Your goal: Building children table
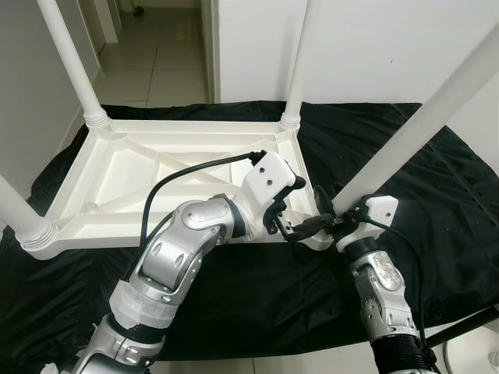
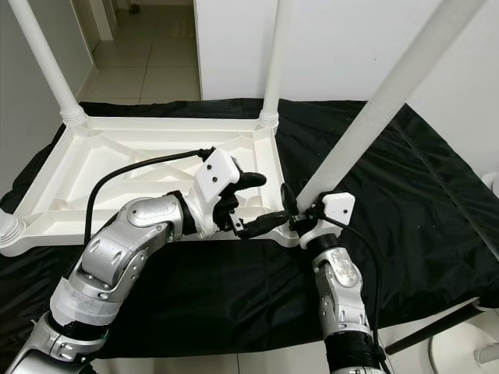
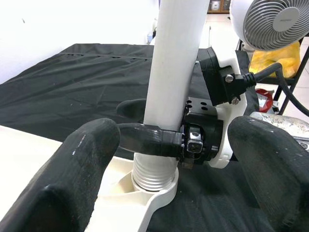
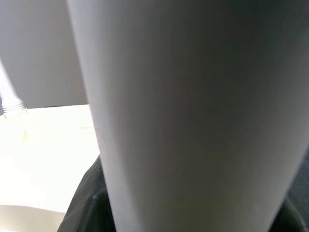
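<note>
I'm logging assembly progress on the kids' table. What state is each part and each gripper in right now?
Tabletop: upside down on the black cloth.
Near right leg: standing in its corner socket, threads showing at the base.
Other three legs: upright in their corners.
Right gripper: shut on the near right leg, just above the socket.
Left gripper: open, beside that corner.

This looks like a room in a home. Pale floor tiles point(image 1: 160, 66) run away through a hallway at the upper left of the frame, between plain white walls point(image 1: 374, 47). A black cloth point(image 1: 437, 187) is spread over a table, and a standing fan point(image 3: 275, 21) sits at the upper right of the left wrist view.
</note>
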{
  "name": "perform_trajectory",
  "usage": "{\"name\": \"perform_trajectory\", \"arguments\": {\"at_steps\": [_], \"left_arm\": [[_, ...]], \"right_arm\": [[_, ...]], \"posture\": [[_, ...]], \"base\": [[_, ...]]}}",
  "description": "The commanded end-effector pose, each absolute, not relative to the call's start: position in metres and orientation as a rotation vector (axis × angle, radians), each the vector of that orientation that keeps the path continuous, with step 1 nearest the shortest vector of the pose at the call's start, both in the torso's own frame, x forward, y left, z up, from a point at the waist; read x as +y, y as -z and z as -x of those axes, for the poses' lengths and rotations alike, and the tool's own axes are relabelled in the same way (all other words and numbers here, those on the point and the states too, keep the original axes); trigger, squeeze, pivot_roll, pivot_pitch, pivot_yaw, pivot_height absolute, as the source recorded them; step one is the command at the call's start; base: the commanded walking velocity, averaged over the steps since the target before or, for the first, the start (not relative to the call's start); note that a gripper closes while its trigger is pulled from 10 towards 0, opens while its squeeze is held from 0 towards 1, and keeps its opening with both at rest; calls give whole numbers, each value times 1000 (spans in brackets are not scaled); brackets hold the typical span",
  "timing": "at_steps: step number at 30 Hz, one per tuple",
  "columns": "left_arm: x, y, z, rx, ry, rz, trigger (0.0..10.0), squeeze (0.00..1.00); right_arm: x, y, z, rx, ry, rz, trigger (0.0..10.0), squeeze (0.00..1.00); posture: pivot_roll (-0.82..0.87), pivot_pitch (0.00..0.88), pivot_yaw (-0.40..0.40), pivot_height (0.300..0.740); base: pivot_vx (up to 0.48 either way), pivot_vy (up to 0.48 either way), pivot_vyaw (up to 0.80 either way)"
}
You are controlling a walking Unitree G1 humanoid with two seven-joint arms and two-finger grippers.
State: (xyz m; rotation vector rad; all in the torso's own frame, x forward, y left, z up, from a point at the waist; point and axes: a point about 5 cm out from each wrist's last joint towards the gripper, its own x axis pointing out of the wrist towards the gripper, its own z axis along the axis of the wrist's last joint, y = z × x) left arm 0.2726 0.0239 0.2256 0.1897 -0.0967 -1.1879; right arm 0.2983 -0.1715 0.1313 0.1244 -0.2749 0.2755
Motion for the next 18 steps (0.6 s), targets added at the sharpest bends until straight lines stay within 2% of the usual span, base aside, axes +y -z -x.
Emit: {"name": "perform_trajectory", "arguments": {"at_steps": [1, 5, 6, 12, 15, 18], "left_arm": [[25, -228, -277, -112, 1123, -196, 10000, 0], [25, -229, -277, -112, 1123, -195, 10000, 0], [25, -229, -277, -112, 1123, -195, 10000, 0], [25, -229, -277, -113, 1123, -194, 10000, 0], [25, -229, -277, -113, 1122, -193, 10000, 0], [25, -229, -277, -114, 1120, -194, 10000, 0]], "right_arm": [[-172, -111, -295, -171, -262, -161, 10000, 0], [-174, -109, -299, -129, -252, -151, 10000, 0], [-175, -106, -304, -68, -255, -106, 10000, 0], [-175, -102, -309, 15, -272, -31, 10000, 0], [-174, -102, -311, 34, -304, 1, 10000, 0], [-172, -103, -314, 77, -421, 102, 10000, 0]], "posture": [[-49, 8, 12, 740], [-50, 9, 12, 740], [-50, 9, 12, 740], [-50, 8, 11, 740], [-50, 8, 11, 740], [-49, 8, 9, 740]], "base": [[0, 0, 0], [0, 0, 0], [0, 0, 0], [0, 0, 0], [0, 0, 0], [0, 0, 0]]}}
